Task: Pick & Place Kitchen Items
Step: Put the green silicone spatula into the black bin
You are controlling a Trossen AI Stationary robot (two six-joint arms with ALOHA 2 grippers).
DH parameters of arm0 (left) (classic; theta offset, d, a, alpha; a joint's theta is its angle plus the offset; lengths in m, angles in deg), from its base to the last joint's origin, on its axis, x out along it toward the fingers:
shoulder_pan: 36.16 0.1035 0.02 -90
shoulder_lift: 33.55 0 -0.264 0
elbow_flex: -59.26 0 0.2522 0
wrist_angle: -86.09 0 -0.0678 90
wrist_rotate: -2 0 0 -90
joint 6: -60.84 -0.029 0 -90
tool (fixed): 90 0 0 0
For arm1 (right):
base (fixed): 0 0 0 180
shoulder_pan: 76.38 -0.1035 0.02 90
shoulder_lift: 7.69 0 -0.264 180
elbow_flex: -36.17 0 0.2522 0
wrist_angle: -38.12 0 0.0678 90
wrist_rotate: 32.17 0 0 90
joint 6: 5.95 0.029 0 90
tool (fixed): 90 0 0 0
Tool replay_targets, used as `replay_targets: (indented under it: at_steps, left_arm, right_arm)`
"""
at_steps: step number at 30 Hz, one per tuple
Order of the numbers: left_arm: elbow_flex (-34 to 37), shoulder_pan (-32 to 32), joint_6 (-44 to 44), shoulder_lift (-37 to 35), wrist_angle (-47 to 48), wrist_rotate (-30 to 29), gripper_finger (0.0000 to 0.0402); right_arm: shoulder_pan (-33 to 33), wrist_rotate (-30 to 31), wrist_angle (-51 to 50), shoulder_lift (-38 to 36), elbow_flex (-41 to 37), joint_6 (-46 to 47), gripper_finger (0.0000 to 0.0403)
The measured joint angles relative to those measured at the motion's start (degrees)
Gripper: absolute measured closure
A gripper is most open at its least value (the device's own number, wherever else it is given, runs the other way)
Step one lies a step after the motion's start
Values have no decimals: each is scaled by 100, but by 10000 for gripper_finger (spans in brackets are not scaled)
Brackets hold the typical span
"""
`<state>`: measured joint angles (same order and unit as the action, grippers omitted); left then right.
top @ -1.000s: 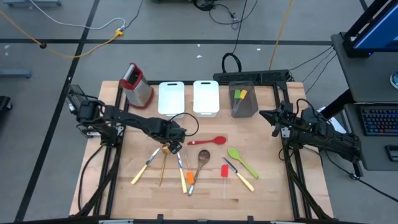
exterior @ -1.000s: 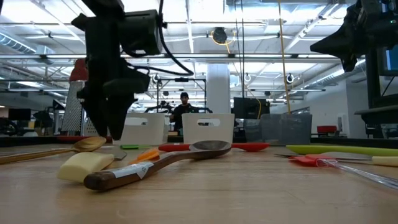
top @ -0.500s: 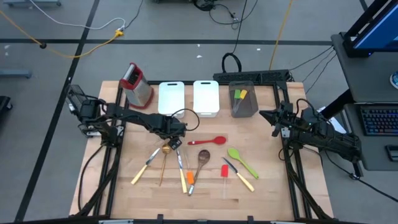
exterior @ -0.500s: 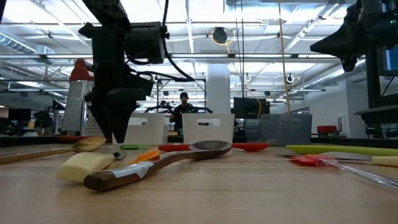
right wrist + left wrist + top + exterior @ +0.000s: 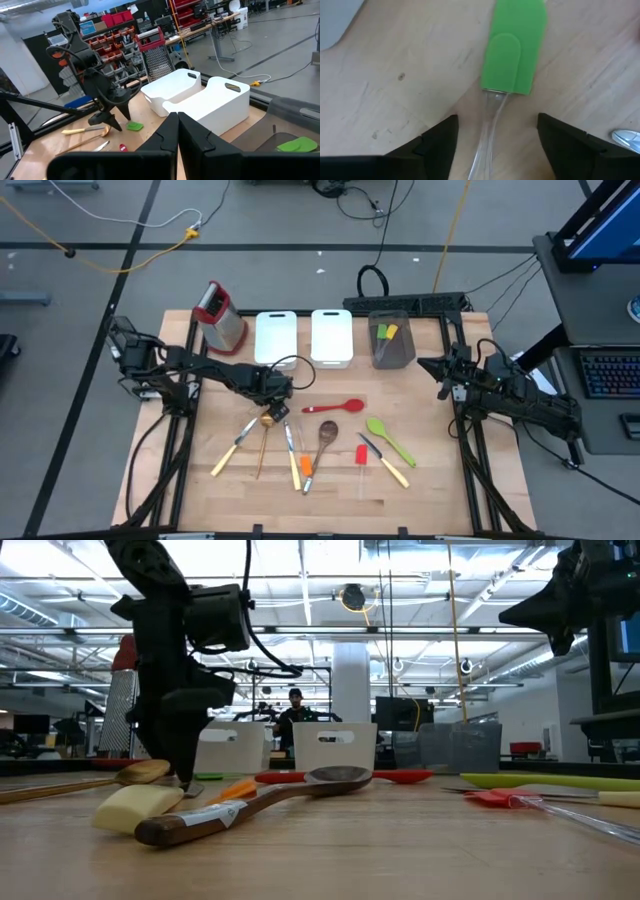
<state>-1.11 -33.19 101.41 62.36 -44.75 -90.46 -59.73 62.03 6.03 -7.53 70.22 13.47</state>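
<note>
Here your left hand (image 5: pixel 492 135), fingers spread, straddles the clear handle of the green spatula (image 5: pixel 512 50) lying flat mid-table (not gripped); your right hand (image 5: pixel 177 135), pressed together, waits at the table's right edge.

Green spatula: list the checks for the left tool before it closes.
1. Left tool open: ok, fingers apart.
2. Green spatula lined up: ok, its clear handle runs through the gap.
3. Tool low enough over the table: ok, fingers down by the handle.
4. Gold spoon outside the gap: ok.
5. Right tool out of the way: ok, shut at the table's right side.
</note>
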Motion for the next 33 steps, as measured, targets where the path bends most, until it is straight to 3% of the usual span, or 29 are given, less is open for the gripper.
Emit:
replay_targets:
  at_steps: [15,33]
  left_arm:
    - [30,-12,-110,19,-426,-485,386]
    - [-31,-14,-564,23,-128,-750,397]
  right_arm:
    - [0,11,2,0,0,72,403]
    - [0,17,4,0,0,158,403]
